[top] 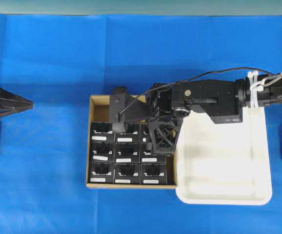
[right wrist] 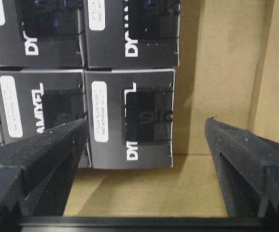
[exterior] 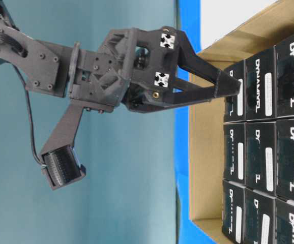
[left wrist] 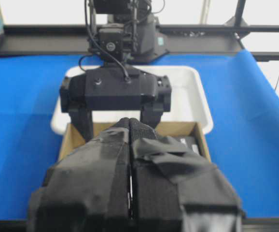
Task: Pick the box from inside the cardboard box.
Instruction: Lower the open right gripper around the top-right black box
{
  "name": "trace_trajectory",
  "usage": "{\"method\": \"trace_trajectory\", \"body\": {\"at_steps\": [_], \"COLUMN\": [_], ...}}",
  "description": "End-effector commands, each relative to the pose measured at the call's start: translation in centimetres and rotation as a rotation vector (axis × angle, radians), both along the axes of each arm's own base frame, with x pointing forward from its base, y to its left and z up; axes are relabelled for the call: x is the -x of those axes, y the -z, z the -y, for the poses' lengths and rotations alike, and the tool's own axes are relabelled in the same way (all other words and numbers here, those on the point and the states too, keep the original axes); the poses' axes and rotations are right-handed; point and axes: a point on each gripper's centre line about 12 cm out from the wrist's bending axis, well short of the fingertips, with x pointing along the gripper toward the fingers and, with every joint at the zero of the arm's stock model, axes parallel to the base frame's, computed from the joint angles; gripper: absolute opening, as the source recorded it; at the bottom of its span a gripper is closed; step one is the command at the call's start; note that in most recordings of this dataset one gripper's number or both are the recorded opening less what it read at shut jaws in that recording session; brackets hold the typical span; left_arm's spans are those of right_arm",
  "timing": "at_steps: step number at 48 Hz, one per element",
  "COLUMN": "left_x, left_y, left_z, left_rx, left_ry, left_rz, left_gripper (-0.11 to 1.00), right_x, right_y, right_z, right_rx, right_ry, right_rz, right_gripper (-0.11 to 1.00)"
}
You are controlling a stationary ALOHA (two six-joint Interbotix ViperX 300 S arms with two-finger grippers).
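Note:
The brown cardboard box (top: pixel 96 105) holds several small black boxes packed against its near wall. My right gripper (top: pixel 158 130) points down into its far right part, open wide. In the right wrist view the gripper (right wrist: pixel 146 121) straddles the corner box (right wrist: pixel 130 118). One fingertip (right wrist: pixel 76 130) sits at the seam with the neighbouring box, the other (right wrist: pixel 216 130) over bare cardboard floor (right wrist: pixel 202 72). The side view shows the fingertips (exterior: pixel 229 87) level with this box's (exterior: pixel 234 104) top. My left gripper (left wrist: pixel 130 126) is shut and empty, parked at the table's left edge (top: pixel 30 103).
A white plastic tray (top: pixel 229 170) lies against the carton's right side, under the right arm. Bare strips of carton floor (exterior: pixel 205 152) run along the far wall and beside the corner box. Blue cloth (top: pixel 43 195) covers the table.

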Motion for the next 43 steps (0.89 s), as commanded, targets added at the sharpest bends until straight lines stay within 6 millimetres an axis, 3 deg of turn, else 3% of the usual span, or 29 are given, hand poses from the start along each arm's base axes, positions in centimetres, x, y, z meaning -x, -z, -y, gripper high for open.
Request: {"method": "trace_trajectory", "body": {"at_steps": [1, 16, 43], "left_x": [-0.1, -0.1, -0.1], "left_y": [-1.3, -1.2, -1.5], "left_z": [-0.1, -0.1, -0.1], "left_rx": [-0.002, -0.002, -0.002], "left_ry": [-0.003, -0.003, -0.005], "left_rz": [0.031, 0.029, 0.037], "left_gripper": [-0.05, -0.05, -0.05], "right_x": [-0.2, -0.2, -0.2], "right_y": [0.1, 0.9, 0.9], "right_z": [0.1, 0.5, 3.3], "right_rx": [0.0, 0.001, 0.02], "right_ry": [0.001, 0.009, 0.013], "right_rz": [0.008, -0.011, 0.003], "right_gripper": [0.98, 0.98, 0.98]}}
